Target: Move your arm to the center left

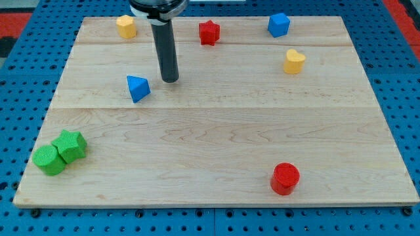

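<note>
Tip point(170, 80), a bare rod pinching nothing, sits just right of the blue triangle point(138, 88), probably not touching; heading straight left risks shoving it along.

— Arm's mount point(157, 6) is chopped off by the view's top edge; only its dark rim shows.

— And the green pair?

— The green round block overlaps the green star block, hiding part of it. The blue pegboard point(20, 72) runs out of view on all sides.
</note>
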`<state>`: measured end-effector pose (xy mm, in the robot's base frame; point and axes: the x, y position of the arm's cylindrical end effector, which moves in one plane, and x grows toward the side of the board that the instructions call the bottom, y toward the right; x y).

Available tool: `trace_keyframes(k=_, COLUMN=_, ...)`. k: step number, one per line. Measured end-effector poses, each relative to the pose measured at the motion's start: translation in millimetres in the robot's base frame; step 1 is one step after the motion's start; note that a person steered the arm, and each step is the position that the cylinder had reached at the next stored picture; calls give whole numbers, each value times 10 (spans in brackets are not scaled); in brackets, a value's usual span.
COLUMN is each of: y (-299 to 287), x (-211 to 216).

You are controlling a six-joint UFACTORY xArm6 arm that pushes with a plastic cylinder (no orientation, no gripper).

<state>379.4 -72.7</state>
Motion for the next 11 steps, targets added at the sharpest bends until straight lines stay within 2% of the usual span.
trace_keyframes(k=1, y=-220, x=233)
trace_keyframes(k=2, y=-528, x=332)
trace_keyframes(k=3, y=-520, x=301)
trace_keyframes(k=4, y=120, x=295)
trace_keyframes(k=5, y=416, x=162)
trace_keyframes(k=11, y=426, x=-20)
